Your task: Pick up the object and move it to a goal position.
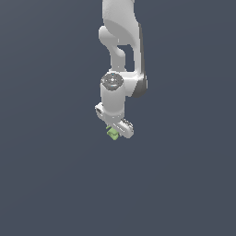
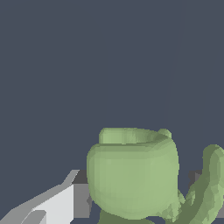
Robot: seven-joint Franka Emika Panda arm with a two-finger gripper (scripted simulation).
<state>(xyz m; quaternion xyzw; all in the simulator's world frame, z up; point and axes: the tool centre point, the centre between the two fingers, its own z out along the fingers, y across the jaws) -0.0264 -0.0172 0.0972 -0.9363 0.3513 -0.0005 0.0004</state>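
- one arm (image 1: pixel 120 50) was in the scene, white and jointed, reaching down from the 12 o'clock edge of the exterior view to about the middle of the picture.
- one gripper (image 1: pixel 117 129) hung at its lower end, white, with one finger (image 2: pixel 57 203) showing pale and grey-padded in the wrist view.
- one object (image 1: pixel 112 133) was there, a small light-green lump with rounded, faceted sides, much smaller than the gripper.
- the gripper's fingers stood wide apart, on either side of the object; in the wrist view the grey pad touched the lump's flank, and a second grey pad showed partly behind the green on the other side.
- the object (image 2: pixel 133 173) filled the space between the fingers in the wrist view, with a curved green limb of it sticking out to one side.
- in the exterior view the object peeked out at about 7 o'clock from the gripper's tip, tucked just under it.
- the ground (image 1: pixel 50 179) was a plain dark blue-grey all around, with open room from the gripper toward 3, 6 and 9 o'clock out to every edge of the exterior view.
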